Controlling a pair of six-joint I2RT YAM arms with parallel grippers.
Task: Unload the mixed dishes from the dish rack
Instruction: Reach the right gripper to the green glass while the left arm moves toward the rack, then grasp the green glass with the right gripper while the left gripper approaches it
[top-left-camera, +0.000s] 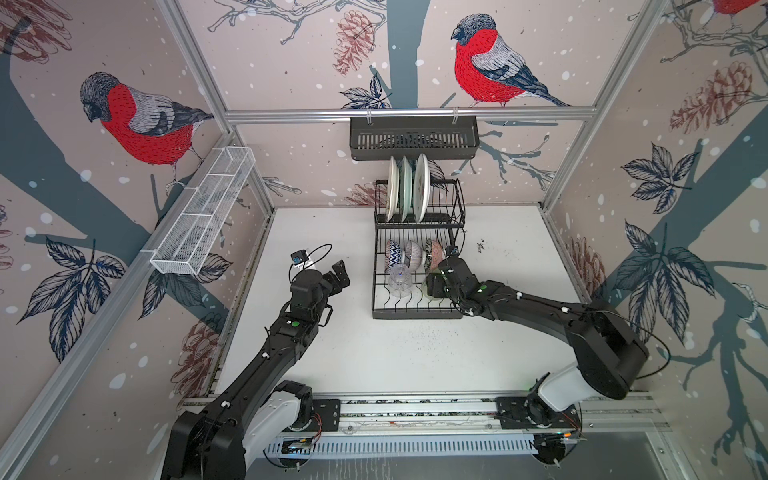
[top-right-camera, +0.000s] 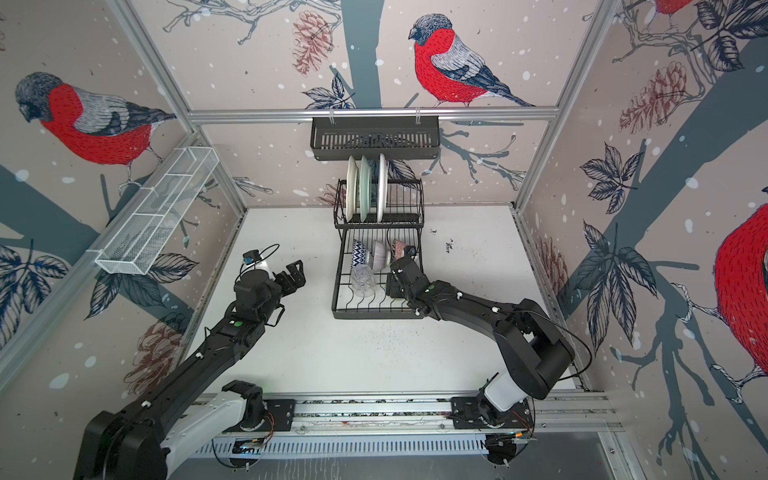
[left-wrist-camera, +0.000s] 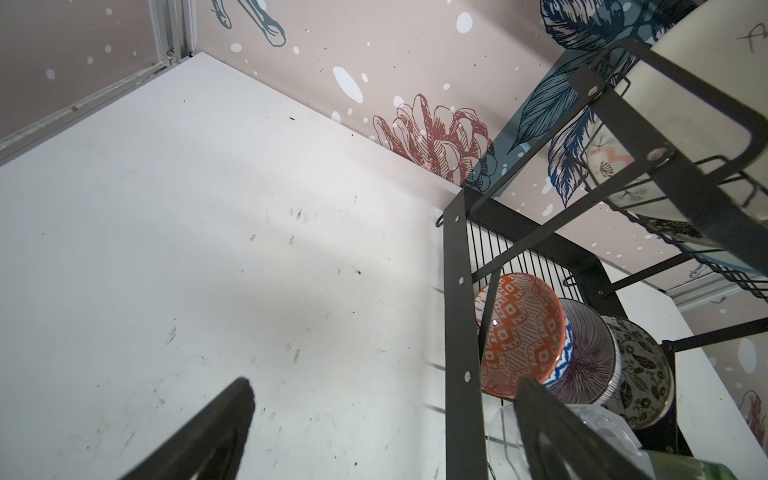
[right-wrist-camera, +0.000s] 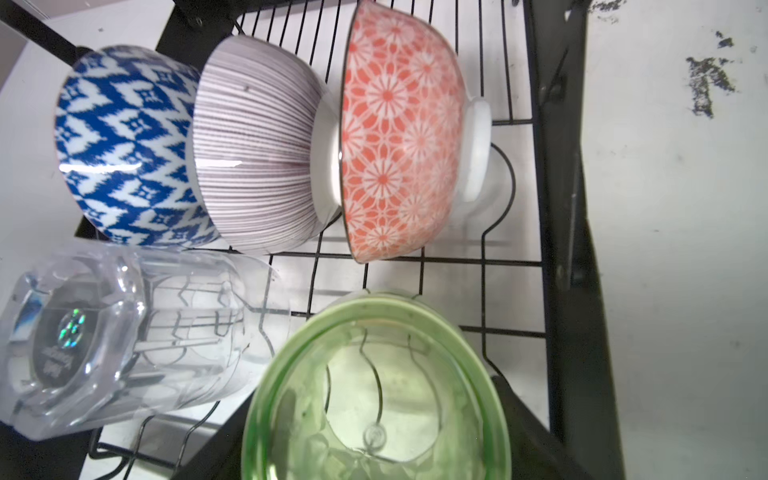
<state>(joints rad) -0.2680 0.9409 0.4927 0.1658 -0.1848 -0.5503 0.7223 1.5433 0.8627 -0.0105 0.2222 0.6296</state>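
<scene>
The black wire dish rack (top-left-camera: 415, 312) (top-right-camera: 374, 314) stands at the table's back middle. Three plates (top-left-camera: 405, 189) stand upright in its upper tier. On the lower grid lean a blue bowl (right-wrist-camera: 124, 145), a striped bowl (right-wrist-camera: 257, 158) and an orange flowered bowl (right-wrist-camera: 403, 133). In front of them stand a clear tumbler (right-wrist-camera: 104, 332) (top-left-camera: 400, 280) and a green tumbler (right-wrist-camera: 374, 374) (top-left-camera: 427, 290). My right gripper (right-wrist-camera: 374, 436) (top-left-camera: 432, 286) reaches over the rack's right front, with a finger against each side of the green tumbler. My left gripper (top-left-camera: 338, 270) (left-wrist-camera: 386, 386) hangs open left of the rack, holding nothing.
A black slotted basket (top-left-camera: 413, 139) hangs on the back rail just above the plates. A long white mesh basket (top-left-camera: 203, 212) is fixed to the left wall. The white table (top-left-camera: 415, 357) spreads in front of the rack, bounded by the cell walls.
</scene>
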